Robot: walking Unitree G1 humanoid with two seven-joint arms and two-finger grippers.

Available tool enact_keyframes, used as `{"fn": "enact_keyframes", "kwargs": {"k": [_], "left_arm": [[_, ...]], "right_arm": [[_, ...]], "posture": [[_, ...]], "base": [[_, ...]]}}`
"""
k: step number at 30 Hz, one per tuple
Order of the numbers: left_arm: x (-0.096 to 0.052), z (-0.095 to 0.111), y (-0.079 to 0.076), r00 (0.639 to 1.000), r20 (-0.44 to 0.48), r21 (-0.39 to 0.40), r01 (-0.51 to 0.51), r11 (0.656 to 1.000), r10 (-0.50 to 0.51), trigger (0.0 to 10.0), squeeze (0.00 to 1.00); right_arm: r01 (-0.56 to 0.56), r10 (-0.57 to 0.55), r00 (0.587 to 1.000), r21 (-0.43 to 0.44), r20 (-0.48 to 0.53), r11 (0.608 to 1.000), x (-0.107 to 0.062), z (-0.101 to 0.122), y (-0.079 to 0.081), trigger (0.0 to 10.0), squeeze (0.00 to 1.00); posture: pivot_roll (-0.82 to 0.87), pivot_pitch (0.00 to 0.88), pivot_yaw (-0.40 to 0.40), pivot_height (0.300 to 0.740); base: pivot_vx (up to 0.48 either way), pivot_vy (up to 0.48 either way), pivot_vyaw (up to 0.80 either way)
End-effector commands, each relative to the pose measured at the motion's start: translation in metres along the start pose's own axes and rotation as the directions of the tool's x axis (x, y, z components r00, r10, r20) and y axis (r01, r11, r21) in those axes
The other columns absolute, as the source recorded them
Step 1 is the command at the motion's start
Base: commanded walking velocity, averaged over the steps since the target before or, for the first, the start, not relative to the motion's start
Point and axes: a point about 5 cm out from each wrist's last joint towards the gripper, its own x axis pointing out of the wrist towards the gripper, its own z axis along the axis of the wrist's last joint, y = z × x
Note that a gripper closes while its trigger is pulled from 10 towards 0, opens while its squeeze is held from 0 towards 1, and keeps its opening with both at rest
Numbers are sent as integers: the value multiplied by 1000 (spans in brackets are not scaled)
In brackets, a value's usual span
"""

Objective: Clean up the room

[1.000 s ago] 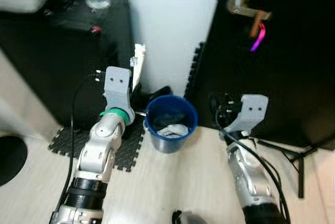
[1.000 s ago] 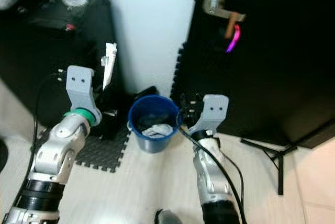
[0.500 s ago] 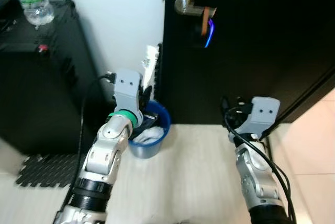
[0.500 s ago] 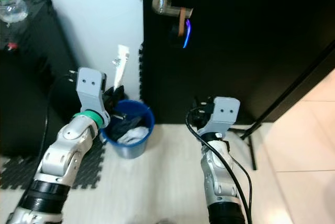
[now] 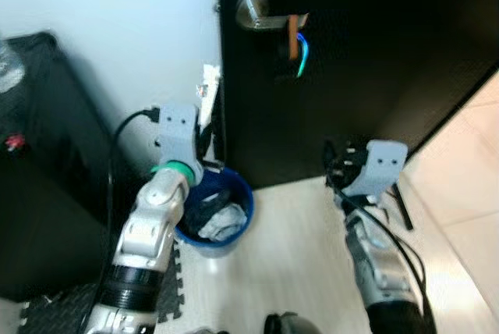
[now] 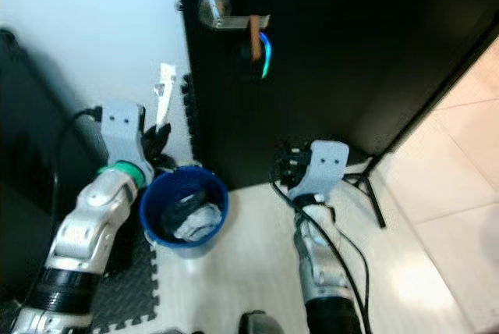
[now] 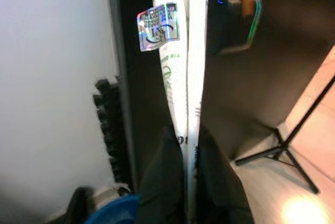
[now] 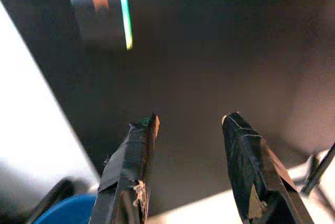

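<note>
— While the left hand (image 5: 204, 133) pinches the flat white wrapper (image 5: 209, 94) upright, where is the blue bin (image 5: 214, 221)?
— From the head views, directly beneath it, on the floor by the black door (image 5: 374, 53).
— And the left wrist view?
— The wrapper (image 7: 180, 77) runs lengthwise between closed fingers (image 7: 162, 182).
— The right wrist?
— The right hand (image 8: 188, 124) is open, empty, farther from the bin.

Pale floor (image 5: 288, 225) lies open at 6 o'clock; black door (image 5: 366, 53) blocks 12, blue bin (image 5: 214, 221) stands at 7.
</note>
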Motion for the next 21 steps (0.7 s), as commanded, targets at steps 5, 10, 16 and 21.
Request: {"fn": "enact_keyframes", "kwargs": {"k": [5,10,16,21], "left_arm": [[-4,-13,1,998,-61,36,18,999,-16,10000,0],[-4,-12,0,998,-53,40,22,999,-20,10000,0],[-4,-13,2,998,-55,46,12,999,-9,10000,0],[-3,-24,3,994,-105,37,35,999,-31,10000,0]], "right_arm": [[-7,7,999,0,-34,1000,-4,-9,5,10000,0],[-13,13,999,-1,-32,1000,-4,-8,6,10000,0],[-19,19,999,1,-31,1000,-4,-8,8,10000,0],[-58,57,998,-30,-33,998,-5,-9,13,10000,0]], "posture": [[-8,91,47,740],[-9,92,46,740],[-8,92,47,740],[-7,99,45,740]], "base": [[0,0,0],[0,0,0],[0,0,0],[0,0,0]]}}
